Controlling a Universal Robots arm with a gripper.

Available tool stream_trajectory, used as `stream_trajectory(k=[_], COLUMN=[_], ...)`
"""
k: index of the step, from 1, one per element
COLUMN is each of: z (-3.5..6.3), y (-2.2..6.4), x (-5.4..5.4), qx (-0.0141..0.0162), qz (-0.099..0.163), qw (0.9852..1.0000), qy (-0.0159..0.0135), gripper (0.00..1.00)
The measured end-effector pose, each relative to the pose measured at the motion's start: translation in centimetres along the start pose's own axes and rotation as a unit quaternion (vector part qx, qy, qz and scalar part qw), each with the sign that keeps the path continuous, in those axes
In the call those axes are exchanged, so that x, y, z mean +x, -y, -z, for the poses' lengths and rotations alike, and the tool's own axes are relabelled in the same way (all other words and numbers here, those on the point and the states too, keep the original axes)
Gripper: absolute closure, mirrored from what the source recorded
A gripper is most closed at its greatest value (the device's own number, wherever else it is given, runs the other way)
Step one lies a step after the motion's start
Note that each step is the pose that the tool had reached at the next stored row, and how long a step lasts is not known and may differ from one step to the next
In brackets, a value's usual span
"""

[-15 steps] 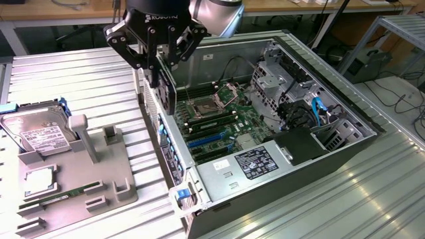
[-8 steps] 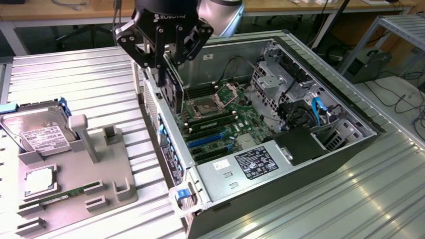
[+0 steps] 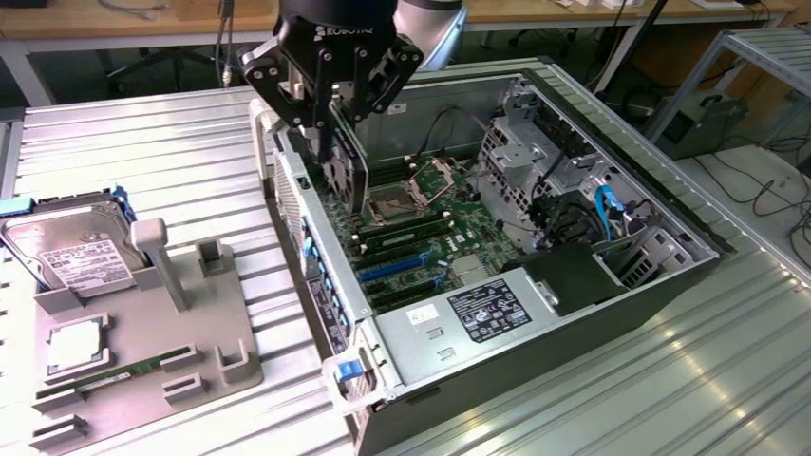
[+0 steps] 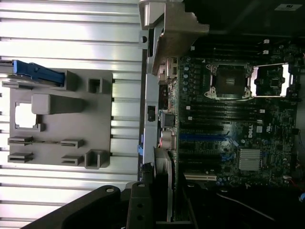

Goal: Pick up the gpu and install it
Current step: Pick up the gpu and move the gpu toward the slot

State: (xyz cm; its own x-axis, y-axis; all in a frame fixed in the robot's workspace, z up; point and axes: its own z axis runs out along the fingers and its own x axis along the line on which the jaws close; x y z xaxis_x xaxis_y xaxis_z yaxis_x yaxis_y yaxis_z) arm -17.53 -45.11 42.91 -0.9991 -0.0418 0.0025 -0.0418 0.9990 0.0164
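My gripper point(image 3: 332, 114) is shut on the gpu point(image 3: 345, 169), a dark flat card that hangs on edge below the fingers. The card is over the open computer case point(image 3: 595, 123), near the case's rear wall on the exterior view's left and above the motherboard point(image 3: 431, 223). The blue expansion slots point(image 3: 393, 269) lie a little nearer the camera than the card. In the wrist view the gpu point(image 4: 164, 183) appears edge-on with its silver bracket, between the dark fingers point(image 4: 138, 205), just above the slot area point(image 4: 205, 138).
A grey holder tray point(image 3: 190, 351) sits on the ribbed metal table at the exterior view's left, with a hard drive point(image 3: 76, 252), a processor point(image 3: 76, 344) and a green RAM stick point(image 3: 114, 375). Inside the case are the power supply point(image 3: 488, 309), drive cages point(image 3: 545, 152) and cables.
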Motion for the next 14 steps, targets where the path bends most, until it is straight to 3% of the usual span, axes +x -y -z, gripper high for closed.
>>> stream_trajectory(k=[14], z=[0.0], y=[0.08], x=[-1.8], qx=[0.0], qz=[0.0], qw=[1.0], qy=[0.0], gripper=[0.72])
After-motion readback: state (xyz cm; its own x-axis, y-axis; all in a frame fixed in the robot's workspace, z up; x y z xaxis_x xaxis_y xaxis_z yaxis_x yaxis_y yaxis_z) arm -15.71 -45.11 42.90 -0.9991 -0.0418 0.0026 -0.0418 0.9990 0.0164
